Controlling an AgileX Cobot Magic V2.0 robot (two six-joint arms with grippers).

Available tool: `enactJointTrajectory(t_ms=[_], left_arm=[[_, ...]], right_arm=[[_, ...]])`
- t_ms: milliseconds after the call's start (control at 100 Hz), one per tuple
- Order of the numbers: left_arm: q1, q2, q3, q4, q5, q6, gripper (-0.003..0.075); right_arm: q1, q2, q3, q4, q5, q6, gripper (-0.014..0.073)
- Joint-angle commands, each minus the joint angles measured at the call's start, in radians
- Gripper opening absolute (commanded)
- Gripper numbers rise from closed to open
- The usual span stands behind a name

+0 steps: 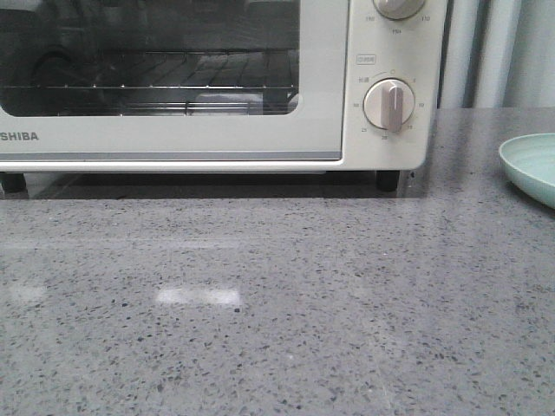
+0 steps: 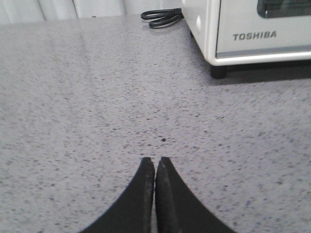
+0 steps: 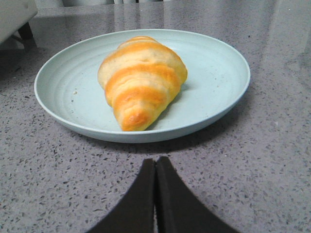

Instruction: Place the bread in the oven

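Observation:
The cream-white oven (image 1: 217, 130) stands at the back of the grey counter with its glass door shut and a wire rack behind the glass. Its corner with the lettering shows in the left wrist view (image 2: 252, 36). The bread (image 3: 141, 80), golden-orange with pale stripes, lies on a pale green dish (image 3: 214, 73). It is out of the front view. My right gripper (image 3: 155, 160) is shut and empty, just short of the dish's rim. My left gripper (image 2: 155, 160) is shut and empty over bare counter, apart from the oven. Neither gripper shows in the front view.
The dish's edge (image 1: 531, 166) shows at the right of the front view, beside the oven. Two round dial knobs (image 1: 388, 104) sit on the oven's right panel. A black power cord (image 2: 160, 17) lies coiled behind the oven's left side.

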Motion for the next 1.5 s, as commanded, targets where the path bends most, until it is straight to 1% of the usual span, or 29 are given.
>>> enactJointTrajectory(t_ms=[0, 40, 80, 120, 180, 220, 330, 410, 480, 590, 690, 750, 800, 850, 870, 890, 930, 970, 1010, 1060, 1090, 1130, 1190, 1250, 1280, 1340, 1390, 1420, 1490], left_arm=[[-0.009, -0.031, 0.024, 0.053, -0.082, -0.001, -0.0021], [-0.009, -0.031, 0.024, 0.049, -0.118, -0.001, -0.0021], [-0.009, -0.031, 0.024, 0.028, -0.187, -0.008, -0.0021], [-0.009, -0.031, 0.024, -0.031, -0.281, -0.013, -0.0021], [-0.009, -0.031, 0.024, -0.148, -0.359, -0.013, -0.0021], [-0.009, -0.031, 0.024, -0.195, -0.414, -0.013, -0.0021], [-0.009, -0.031, 0.024, -0.216, -0.533, -0.013, -0.0021], [-0.009, -0.031, 0.024, -0.221, -0.589, -0.013, -0.0021], [-0.009, -0.031, 0.024, -0.221, -0.627, -0.013, -0.0021], [-0.009, -0.031, 0.024, -0.236, -0.655, -0.014, -0.0021], [-0.009, -0.031, 0.024, -0.314, -0.642, -0.056, -0.0021], [-0.009, -0.031, 0.024, -0.334, -0.637, -0.060, -0.0021], [-0.009, -0.029, 0.022, -0.334, -0.637, -0.075, -0.0021], [-0.009, -0.029, 0.018, -0.334, -0.637, -0.121, -0.0021], [-0.009, -0.029, 0.016, -0.334, -0.637, -0.147, -0.0021], [-0.009, -0.029, 0.014, -0.334, -0.632, -0.173, -0.0021], [-0.011, -0.029, 0.005, -0.326, -0.619, -0.210, -0.0021], [-0.018, -0.029, -0.017, -0.299, -0.557, -0.220, -0.0021], [-0.028, -0.029, -0.054, -0.251, -0.464, -0.220, -0.0020], [-0.053, -0.029, -0.102, -0.235, -0.385, -0.220, -0.0016], [-0.070, -0.029, -0.128, -0.228, -0.362, -0.213, -0.0006], [-0.098, -0.029, -0.163, -0.205, -0.341, -0.211, 0.0024], [-0.138, -0.029, -0.209, -0.148, -0.341, -0.211, 0.0087], [-0.186, -0.022, -0.242, -0.120, -0.341, -0.211, 0.0183], [-0.206, -0.016, -0.255, -0.118, -0.335, -0.211, 0.0232], [-0.243, 0.004, -0.282, -0.118, -0.324, -0.211, 0.0335], [-0.278, 0.022, -0.304, -0.120, -0.317, -0.211, 0.0383], [-0.294, 0.030, -0.319, -0.120, -0.312, -0.211, 0.0390], [-0.332, 0.057, -0.356, -0.116, -0.304, -0.211, 0.0368]], right_arm=[[0.002, -0.022, 0.014, 0.009, -0.072, -0.005, -0.0076], [0.002, -0.022, 0.014, 0.061, -0.110, 0.005, -0.0076], [0.002, -0.022, 0.014, 0.096, -0.161, 0.005, -0.0076], [0.002, -0.022, 0.014, 0.099, -0.216, 0.005, -0.0076], [0.002, -0.022, 0.014, 0.099, -0.284, 0.005, -0.0076], [0.002, -0.022, 0.014, 0.104, -0.330, 0.016, -0.0076], [0.002, -0.022, 0.014, 0.104, -0.520, 0.019, -0.0076], [0.002, -0.022, 0.014, 0.104, -0.684, 0.019, -0.0076], [0.002, -0.022, 0.014, 0.104, -0.790, 0.019, -0.0076], [0.002, -0.022, 0.014, 0.104, -0.912, 0.019, -0.0076], [0.002, -0.022, 0.012, 0.106, -0.983, 0.019, -0.0076], [0.002, -0.022, 0.002, 0.107, -0.921, 0.019, -0.0076], [0.002, -0.022, -0.012, 0.107, -0.803, 0.019, -0.0076], [0.002, -0.022, -0.028, 0.107, -0.655, 0.019, -0.0076], [0.002, -0.022, -0.036, 0.107, -0.620, 0.022, -0.0076], [0.002, -0.022, -0.044, 0.111, -0.575, 0.044, -0.0076], [0.002, -0.022, -0.059, 0.112, -0.520, 0.143, -0.0076], [0.002, -0.022, -0.074, 0.112, -0.475, 0.207, -0.0075], [0.003, -0.022, -0.091, 0.112, -0.427, 0.209, -0.0066], [0.003, -0.022, -0.117, 0.112, -0.348, 0.209, -0.0032], [0.003, -0.022, -0.133, 0.112, -0.322, 0.209, 0.0008], [0.003, -0.022, -0.147, 0.112, -0.293, 0.208, 0.0062], [0.003, -0.022, -0.172, 0.112, -0.255, 0.200, 0.0181], [0.003, -0.022, -0.197, 0.112, -0.200, 0.200, 0.0290], [0.003, -0.022, -0.208, 0.112, -0.172, 0.200, 0.0320], [0.003, -0.022, -0.229, 0.112, -0.123, 0.200, 0.0334], [0.003, -0.022, -0.247, 0.112, -0.097, 0.195, 0.0318], [0.003, -0.022, -0.261, 0.112, -0.079, 0.184, 0.0311], [0.005, -0.022, -0.300, 0.112, -0.028, 0.136, 0.0291]])
